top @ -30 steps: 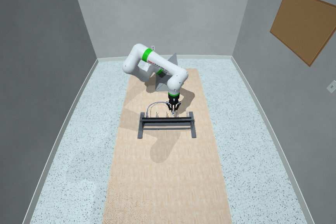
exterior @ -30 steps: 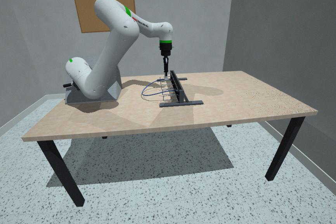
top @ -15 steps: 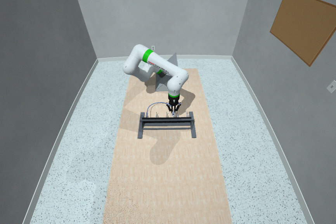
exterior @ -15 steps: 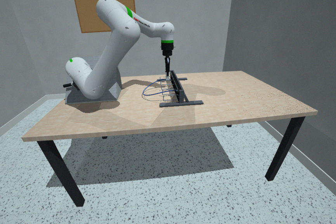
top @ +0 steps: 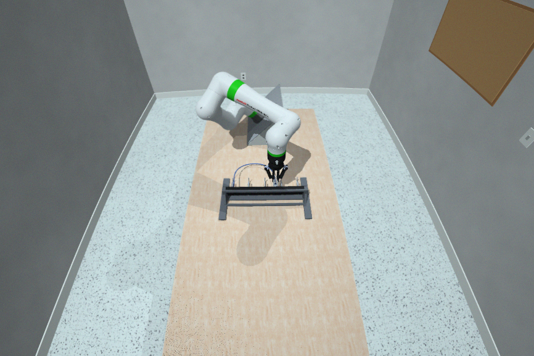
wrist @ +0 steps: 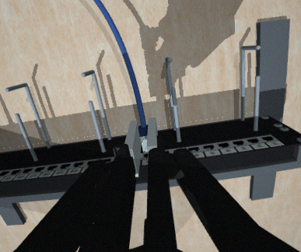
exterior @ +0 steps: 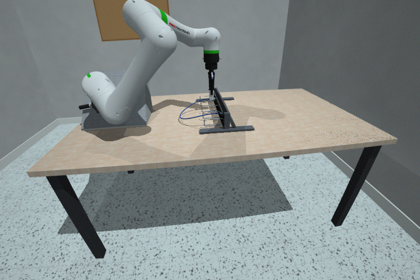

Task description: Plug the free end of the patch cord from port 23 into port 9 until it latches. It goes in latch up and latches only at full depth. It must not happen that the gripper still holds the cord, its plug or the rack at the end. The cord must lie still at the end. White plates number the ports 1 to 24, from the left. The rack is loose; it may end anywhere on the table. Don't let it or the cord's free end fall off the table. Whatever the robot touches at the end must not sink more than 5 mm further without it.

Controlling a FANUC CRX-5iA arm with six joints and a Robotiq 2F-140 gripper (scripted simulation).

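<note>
Wooden table (exterior: pixel 305 127) with rack (exterior: pixel 225 115) near its middle, gripper (wrist: pixel 143 155) above the row of ports.

Fingers pinch the plug (wrist: pixel 145 138) of the blue cord (wrist: pixel 127 66), at or just inside a port; depth is unclear. Misaligned pushing could shove the loose rack or jam the plug short of latching.

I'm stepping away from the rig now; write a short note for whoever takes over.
Hand: shut on the patch cord's free-end plug, held at the rack's port row.
Blue cord arcs from the plug over the table toward the rack's other end.
Rack stands on the table, well away from its edges.
Done: plug grasped and brought to the panel.
Left: confirm port 9, seat latch up to full depth, release, check the cord lies still.
</note>
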